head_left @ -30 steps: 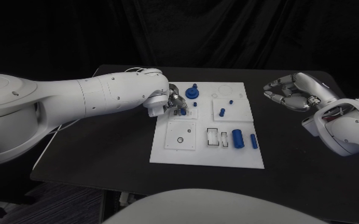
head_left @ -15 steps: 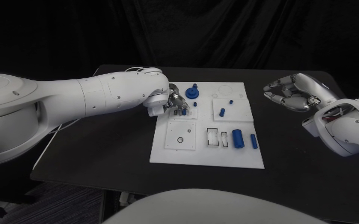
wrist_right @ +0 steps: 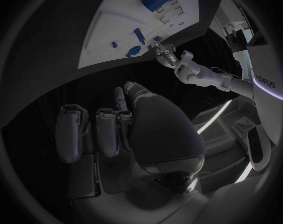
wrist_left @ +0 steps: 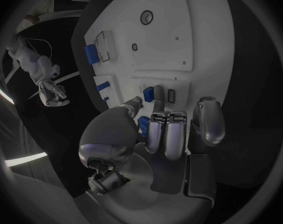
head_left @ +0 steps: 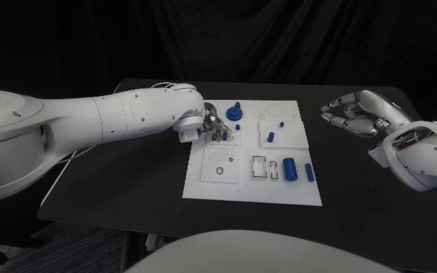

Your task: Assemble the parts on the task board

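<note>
- Head view: the white task board [head_left: 253, 188] lies in the middle of the black table [head_left: 119, 178]. The left hand [head_left: 212, 126] is low over the board's far-left part, touching a small blue part [head_left: 223, 136]. The right hand [head_left: 357, 115] hangs off the board's side, fingers curled in, holding nothing. About seven blue parts sit on the board.
- Left wrist view: the left hand's fingertips [wrist_left: 158, 103] pinch the small blue part [wrist_left: 148, 93].
- Right wrist view: the right hand [wrist_right: 126, 122] is curled, empty. No writing can be read on the board.

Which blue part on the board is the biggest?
The fat blue cylinder lying near the board's front right, beside the slimmer blue rod; all other blue parts are smaller.
</note>
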Available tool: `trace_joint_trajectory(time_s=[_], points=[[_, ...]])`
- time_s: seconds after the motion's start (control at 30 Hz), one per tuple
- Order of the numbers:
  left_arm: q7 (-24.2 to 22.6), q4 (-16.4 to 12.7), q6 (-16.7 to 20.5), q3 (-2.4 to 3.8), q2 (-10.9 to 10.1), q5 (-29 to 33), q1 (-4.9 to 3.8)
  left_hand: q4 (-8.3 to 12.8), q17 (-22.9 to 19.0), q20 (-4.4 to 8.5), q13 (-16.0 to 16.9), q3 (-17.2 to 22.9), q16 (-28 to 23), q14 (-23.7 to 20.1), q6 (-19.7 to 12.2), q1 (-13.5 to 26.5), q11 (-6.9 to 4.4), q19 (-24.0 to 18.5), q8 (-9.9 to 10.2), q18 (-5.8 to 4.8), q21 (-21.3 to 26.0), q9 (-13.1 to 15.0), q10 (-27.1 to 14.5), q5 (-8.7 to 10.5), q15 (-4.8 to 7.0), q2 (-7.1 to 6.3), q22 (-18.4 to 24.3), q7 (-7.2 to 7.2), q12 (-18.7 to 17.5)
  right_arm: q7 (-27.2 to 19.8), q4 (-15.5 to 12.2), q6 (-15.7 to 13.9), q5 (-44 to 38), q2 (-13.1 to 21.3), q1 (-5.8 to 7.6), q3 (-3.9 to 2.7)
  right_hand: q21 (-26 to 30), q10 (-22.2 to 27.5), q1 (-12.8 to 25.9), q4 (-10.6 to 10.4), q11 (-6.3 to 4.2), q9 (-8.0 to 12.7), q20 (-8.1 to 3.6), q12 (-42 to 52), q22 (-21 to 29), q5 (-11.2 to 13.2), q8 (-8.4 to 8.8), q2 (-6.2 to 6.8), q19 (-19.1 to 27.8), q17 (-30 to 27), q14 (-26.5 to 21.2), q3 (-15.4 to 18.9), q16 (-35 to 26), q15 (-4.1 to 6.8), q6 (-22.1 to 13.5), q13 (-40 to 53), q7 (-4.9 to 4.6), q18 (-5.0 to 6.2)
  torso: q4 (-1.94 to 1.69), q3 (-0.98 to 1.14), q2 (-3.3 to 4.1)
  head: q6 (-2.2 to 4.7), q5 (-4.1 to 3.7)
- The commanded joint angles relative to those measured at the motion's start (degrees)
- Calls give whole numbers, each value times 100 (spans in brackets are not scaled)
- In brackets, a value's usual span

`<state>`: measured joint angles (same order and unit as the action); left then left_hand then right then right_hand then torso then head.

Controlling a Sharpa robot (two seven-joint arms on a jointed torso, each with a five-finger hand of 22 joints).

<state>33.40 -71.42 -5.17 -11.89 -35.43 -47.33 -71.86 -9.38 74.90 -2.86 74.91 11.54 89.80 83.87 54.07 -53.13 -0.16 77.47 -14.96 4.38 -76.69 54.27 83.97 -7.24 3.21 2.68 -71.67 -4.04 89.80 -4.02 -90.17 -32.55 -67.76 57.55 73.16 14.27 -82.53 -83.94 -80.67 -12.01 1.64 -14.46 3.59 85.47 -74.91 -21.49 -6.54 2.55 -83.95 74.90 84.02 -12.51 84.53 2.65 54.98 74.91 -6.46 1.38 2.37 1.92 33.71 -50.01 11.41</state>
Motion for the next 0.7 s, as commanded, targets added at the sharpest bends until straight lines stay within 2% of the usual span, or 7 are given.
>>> trace_joint_trajectory(time_s=[0.03, 0.13, 0.37, 0.47, 0.53, 0.57, 0.7], points=[[-412, -179, 530, -21, -103, -429, 46, -107, 1510, 23, 1509, -193, 20, 613, -10, -59, -72, 142, -295, 5, -116, 441, 603, 23, 71, 60, -175, 93, 20, 88, -16, 21, -8, 22, -18, -4, 22, -11, -45, -5, -12, 10, 5, -21, -1101, -29, 31, 11, -215, 591, 405, -27, -31, -10, 43, 778, 6, 87, 0, -1, 1, 1, -8], [-691, -373, 990, -20, -246, -662, 46, -163, 1510, 68, 1509, -325, 20, 613, 10, -170, -126, 284, -520, -43, -265, 755, 603, -16, 118, 65, -383, 152, 20, 90, -26, 19, -7, 45, -19, -4, 22, -11, -45, -5, -12, 10, 5, -21, -1101, -29, 31, 11, -215, 591, 405, -27, -31, -10, 43, 778, 6, 87, 0, -1, 0, 1, -19], [-1129, -799, 1690, -12, -619, -857, -30, -270, 1510, 105, 1509, -504, 20, 613, 73, -241, -169, 419, -687, -93, -415, 991, 603, -77, 153, 46, -596, 205, 20, 124, -39, 21, -7, 91, -19, -4, 25, -8, -41, -7, -11, 11, 5, -24, -1100, -28, 33, 13, -214, 592, 405, -26, -30, -10, 40, 774, 5, 88, 2, -3, 3, 1, -33], [-1230, -899, 1720, -6, -728, -875, -144, -282, 1510, 118, 1509, -548, 20, 613, 83, -318, -185, 443, -754, -103, -445, 1095, 603, -112, 166, 59, -642, 224, 20, 134, -36, 27, -7, 89, -19, -4, 23, -9, -38, -10, -11, 13, 5, -24, -1101, -27, 34, 15, -215, 593, 405, -26, -29, -10, 39, 775, 4, 87, 5, -10, 10, 1, -32], [-1244, -945, 1631, -3, -794, -828, -284, -244, 1510, 129, 1509, -545, 20, 613, 78, -436, -197, 462, -800, -110, -468, 1174, 603, -193, 179, 80, -678, 240, 20, 139, -36, 35, -7, 83, -19, -4, 24, -8, -37, -11, -11, 13, 6, -24, -1100, -28, 35, 14, -214, 594, 406, -27, -29, -10, 39, 774, 5, 87, 10, -9, 10, 1, -43], [-1235, -952, 1601, -3, -806, -815, -314, -245, 1510, 131, 1509, -550, 20, 613, 71, -462, -201, 466, -813, -112, -474, 1202, 603, -218, 182, 89, -687, 241, 20, 140, -36, 37, -7, 82, -19, -4, 25, -8, -36, -11, -11, 13, 6, -24, -1100, -28, 35, 14, -214, 594, 406, -27, -29, -10, 39, 774, 5, 88, 10, -7, 9, 1, -45], [-1054, -921, 1195, -4, -870, -741, -566, -276, 1510, 139, 1509, -585, 20, 613, 28, -502, -204, 462, -847, -111, -473, 1293, 603, -266, 186, 107, -692, 240, 20, 157, -36, 52, -7, 57, -19, -4, 29, -6, -36, -11, -11, 14, 6, -26, -1098, -28, 35, 13, -212, 592, 405, -28, -30, -10, 39, 771, 5, 89, 6, -11, 10, 1, -45]])
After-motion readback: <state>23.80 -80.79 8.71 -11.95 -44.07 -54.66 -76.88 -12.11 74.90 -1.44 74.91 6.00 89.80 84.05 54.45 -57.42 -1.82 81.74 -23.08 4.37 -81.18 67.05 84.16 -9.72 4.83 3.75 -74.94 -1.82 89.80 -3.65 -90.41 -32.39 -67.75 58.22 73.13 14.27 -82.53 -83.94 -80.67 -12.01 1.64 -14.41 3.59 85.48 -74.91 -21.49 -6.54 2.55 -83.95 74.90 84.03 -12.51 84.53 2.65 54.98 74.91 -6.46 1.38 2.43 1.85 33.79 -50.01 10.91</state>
